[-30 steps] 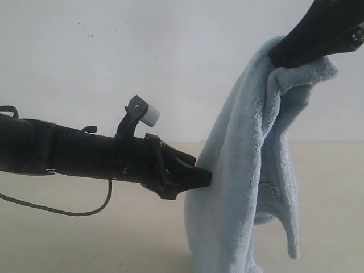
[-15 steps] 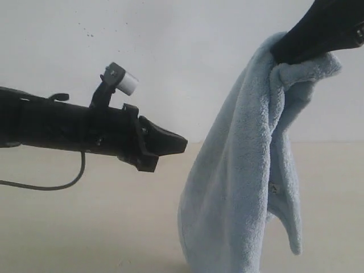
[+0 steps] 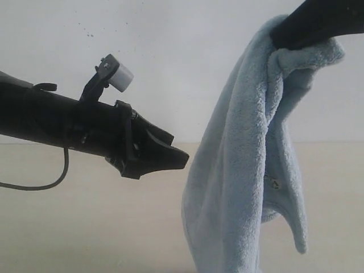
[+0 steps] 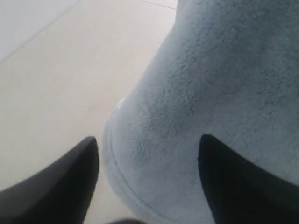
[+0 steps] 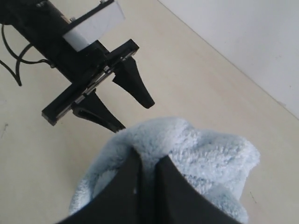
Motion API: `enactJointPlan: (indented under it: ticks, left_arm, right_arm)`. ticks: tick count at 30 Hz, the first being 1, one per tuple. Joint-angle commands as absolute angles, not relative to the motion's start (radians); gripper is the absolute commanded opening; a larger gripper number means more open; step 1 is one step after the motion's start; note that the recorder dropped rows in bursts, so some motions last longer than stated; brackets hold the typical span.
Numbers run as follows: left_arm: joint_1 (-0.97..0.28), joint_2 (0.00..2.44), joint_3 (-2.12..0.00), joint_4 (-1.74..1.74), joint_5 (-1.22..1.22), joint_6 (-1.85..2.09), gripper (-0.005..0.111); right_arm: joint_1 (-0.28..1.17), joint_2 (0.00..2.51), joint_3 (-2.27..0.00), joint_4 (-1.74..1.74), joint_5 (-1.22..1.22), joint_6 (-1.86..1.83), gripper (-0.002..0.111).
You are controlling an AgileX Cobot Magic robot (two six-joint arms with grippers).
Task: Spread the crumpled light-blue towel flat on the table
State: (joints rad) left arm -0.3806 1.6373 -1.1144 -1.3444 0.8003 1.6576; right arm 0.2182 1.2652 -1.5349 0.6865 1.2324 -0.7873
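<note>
In the exterior view the towel point(image 3: 239, 170) hangs in a long bunched drape from the right gripper point(image 3: 282, 42), which pinches its top at the upper right edge of the picture. The cloth's lower end runs out of the bottom of the picture, so whether it reaches the table point(image 3: 85, 227) cannot be told. A small tag shows on an inner fold. The left gripper point(image 3: 181, 158) points at the towel from the left at mid height, just beside it with a thin gap, not touching. A white camera point(image 3: 118, 74) sits on its wrist and a cable point(image 3: 34, 185) loops below the arm, with the wall point(image 3: 170, 57) behind. In the left wrist view its two dark fingers point(image 4: 70, 186) stand wide apart, empty, with a rounded fold of towel and its hem filling the space ahead. In the right wrist view the right fingers are pressed together on a puffed ridge of towel. Beyond it the left gripper shows spread open above the table.
</note>
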Motion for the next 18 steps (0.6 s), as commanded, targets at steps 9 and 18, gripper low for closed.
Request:
enactJointPlan:
  ticks: [9,18]
  left_arm:
    - [-0.382,1.68,-1.118,-1.478,0.94,1.773,0.064]
    - [-0.38,1.675,-1.118,-1.468,0.918,1.747,0.004]
  right_arm:
    - [0.343,1.259,-1.547,0.743,1.221,-0.826,0.003]
    - [0.349,1.259,-1.547,0.716,1.221,-0.812,0.003]
